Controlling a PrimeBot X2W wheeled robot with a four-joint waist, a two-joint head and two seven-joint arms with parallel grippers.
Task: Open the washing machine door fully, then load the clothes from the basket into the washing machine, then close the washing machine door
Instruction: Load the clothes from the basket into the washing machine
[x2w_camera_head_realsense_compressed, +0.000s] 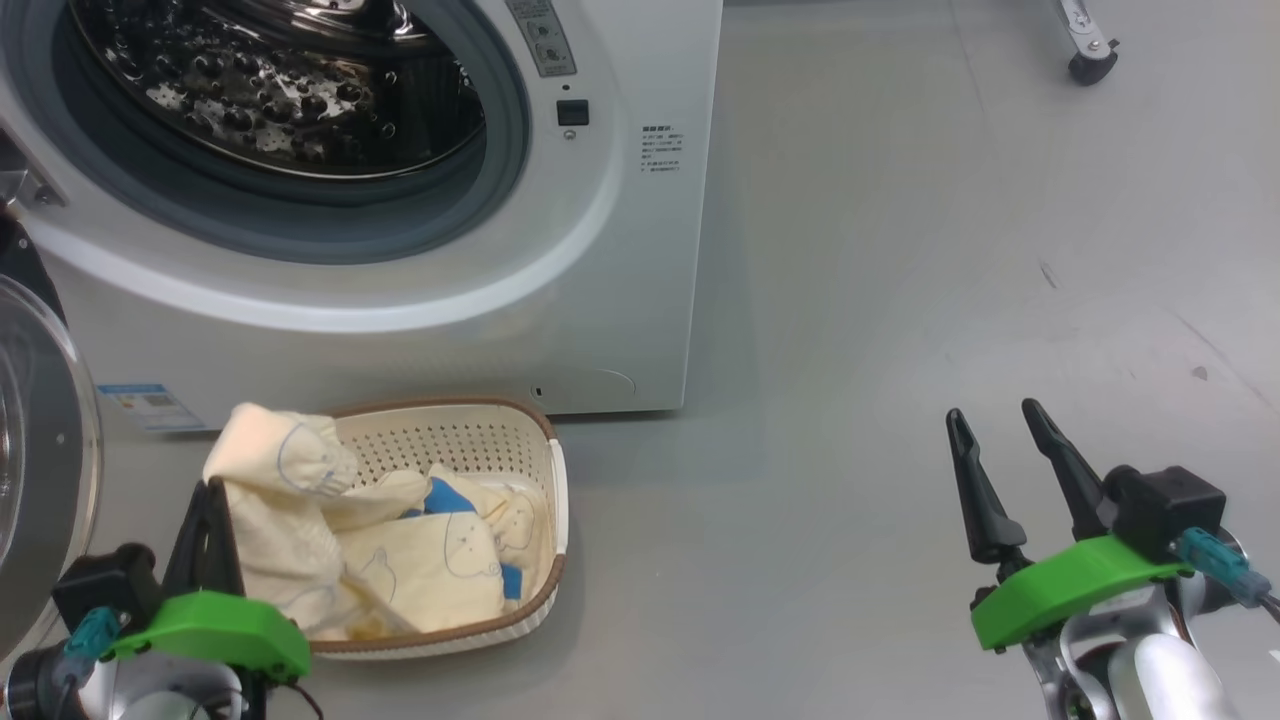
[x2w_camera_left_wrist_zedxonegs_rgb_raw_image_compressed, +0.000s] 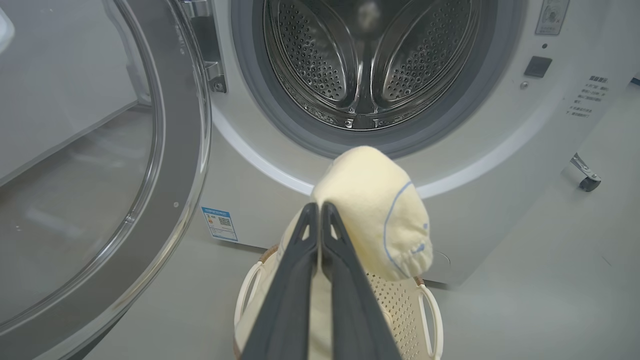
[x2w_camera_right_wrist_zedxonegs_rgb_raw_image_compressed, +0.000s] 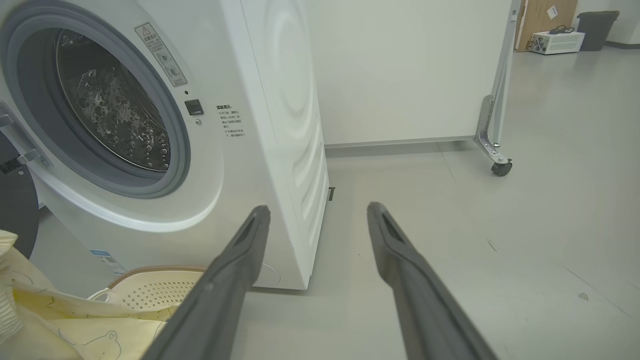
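Note:
The washing machine (x2w_camera_head_realsense_compressed: 620, 250) stands with its steel drum (x2w_camera_left_wrist_zedxonegs_rgb_raw_image_compressed: 370, 60) exposed. Its door (x2w_camera_left_wrist_zedxonegs_rgb_raw_image_compressed: 175, 150) is swung wide to the left, glass facing me. In front sits the cream basket (x2w_camera_head_realsense_compressed: 555, 480), with pale yellow clothes (x2w_camera_head_realsense_compressed: 440, 560) with blue patches inside. My left gripper (x2w_camera_head_realsense_compressed: 208, 488) is shut on one pale yellow garment (x2w_camera_left_wrist_zedxonegs_rgb_raw_image_compressed: 370, 200), whose bunched end is held up over the basket's left end, below the drum opening. My right gripper (x2w_camera_head_realsense_compressed: 992, 412) hovers open and empty over the bare floor, well right of the basket; its fingers (x2w_camera_right_wrist_zedxonegs_rgb_raw_image_compressed: 250, 240) point past the machine's right corner.
A white panel on a metal leg with a caster (x2w_camera_right_wrist_zedxonegs_rgb_raw_image_compressed: 501, 167) stands behind and to the right of the machine. Grey floor stretches to the right. A blue-edged sticker (x2w_camera_head_realsense_compressed: 150, 405) sits low on the washer front. A bin (x2w_camera_right_wrist_zedxonegs_rgb_raw_image_compressed: 597, 30) and a box are far off.

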